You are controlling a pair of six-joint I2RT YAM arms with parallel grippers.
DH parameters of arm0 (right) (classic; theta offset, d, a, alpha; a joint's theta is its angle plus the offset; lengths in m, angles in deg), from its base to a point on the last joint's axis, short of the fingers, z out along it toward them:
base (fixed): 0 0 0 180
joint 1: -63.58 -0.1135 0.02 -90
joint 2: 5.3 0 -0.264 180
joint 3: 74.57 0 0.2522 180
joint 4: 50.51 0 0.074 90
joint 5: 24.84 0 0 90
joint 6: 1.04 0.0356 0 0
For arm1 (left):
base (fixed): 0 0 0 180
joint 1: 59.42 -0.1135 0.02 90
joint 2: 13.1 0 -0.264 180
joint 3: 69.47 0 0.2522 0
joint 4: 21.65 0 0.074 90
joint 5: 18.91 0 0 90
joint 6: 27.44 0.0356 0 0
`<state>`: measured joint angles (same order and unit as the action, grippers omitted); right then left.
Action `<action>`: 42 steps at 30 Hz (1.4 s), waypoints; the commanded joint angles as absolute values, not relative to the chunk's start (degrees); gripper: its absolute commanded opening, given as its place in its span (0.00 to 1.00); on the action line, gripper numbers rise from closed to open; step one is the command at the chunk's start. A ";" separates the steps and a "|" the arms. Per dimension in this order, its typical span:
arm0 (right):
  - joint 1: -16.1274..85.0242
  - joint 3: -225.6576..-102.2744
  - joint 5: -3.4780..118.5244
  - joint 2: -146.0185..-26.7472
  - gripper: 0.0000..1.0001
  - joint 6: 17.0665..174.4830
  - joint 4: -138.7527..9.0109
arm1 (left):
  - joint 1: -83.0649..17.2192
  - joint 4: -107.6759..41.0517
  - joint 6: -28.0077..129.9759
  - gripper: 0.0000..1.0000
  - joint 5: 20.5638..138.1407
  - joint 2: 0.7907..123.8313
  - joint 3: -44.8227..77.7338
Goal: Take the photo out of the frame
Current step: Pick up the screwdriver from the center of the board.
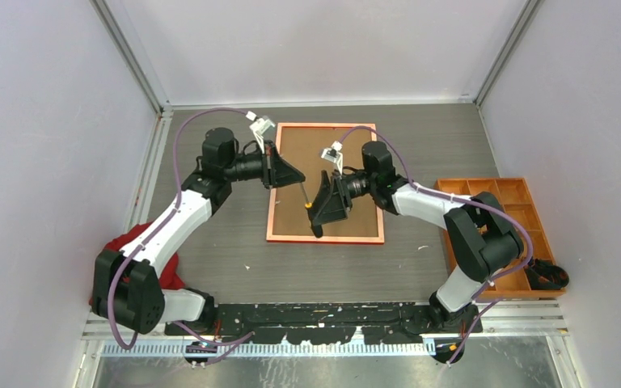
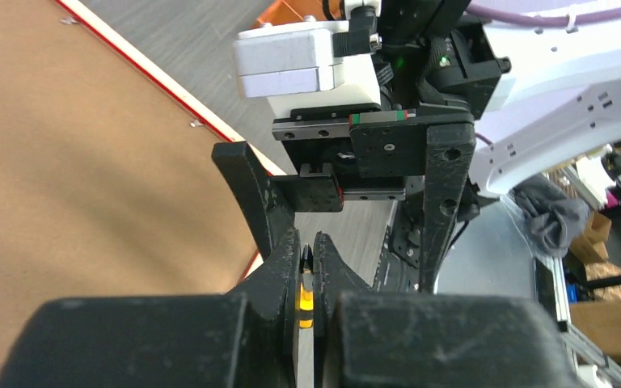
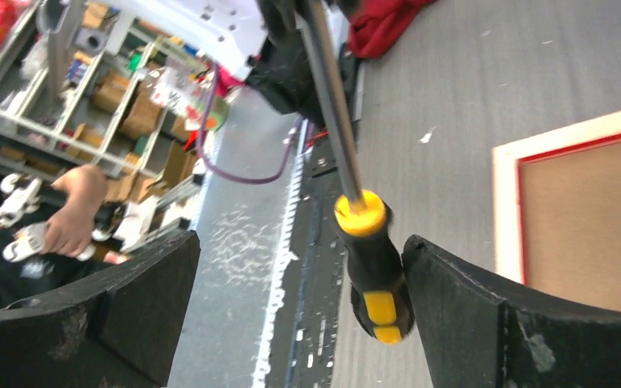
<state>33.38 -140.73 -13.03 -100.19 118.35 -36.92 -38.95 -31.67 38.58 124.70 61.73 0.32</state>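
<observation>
The frame (image 1: 326, 238) lies face down at the table's middle, its brown backing board (image 1: 303, 145) up. The photo is hidden under the board. My left gripper (image 1: 297, 179) is over the frame's left rail, shut on the metal shaft of a screwdriver (image 1: 306, 196). In the left wrist view its jaws (image 2: 307, 242) pinch the shaft, with yellow showing in the gap. My right gripper (image 1: 315, 214) is open over the board. In the right wrist view (image 3: 299, 275) the black-and-yellow handle (image 3: 374, 271) hangs between its fingers, against the right finger (image 3: 469, 307).
An orange compartment tray (image 1: 525, 194) stands at the right with a black object (image 1: 546, 275) at its near end. A red cloth (image 1: 129, 242) lies by the left arm's base. The frame's rim (image 3: 505, 210) and board (image 3: 590, 218) show in the right wrist view.
</observation>
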 commanded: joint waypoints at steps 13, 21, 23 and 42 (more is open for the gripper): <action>33.36 -146.01 -1.91 -98.85 1.00 95.58 -62.14 | -43.85 -17.85 27.39 0.00 124.35 57.09 -1.58; 30.98 -145.14 -1.90 -98.11 0.95 95.15 -60.00 | -44.39 -15.61 26.37 0.00 124.27 56.61 -2.96; 30.88 -145.11 -1.48 -98.08 0.87 95.96 -59.16 | -44.52 -15.43 26.27 0.00 124.26 56.56 -3.19; 35.90 -160.58 4.29 -95.01 0.01 61.05 -106.94 | -48.79 -27.73 32.81 0.61 126.02 53.97 3.37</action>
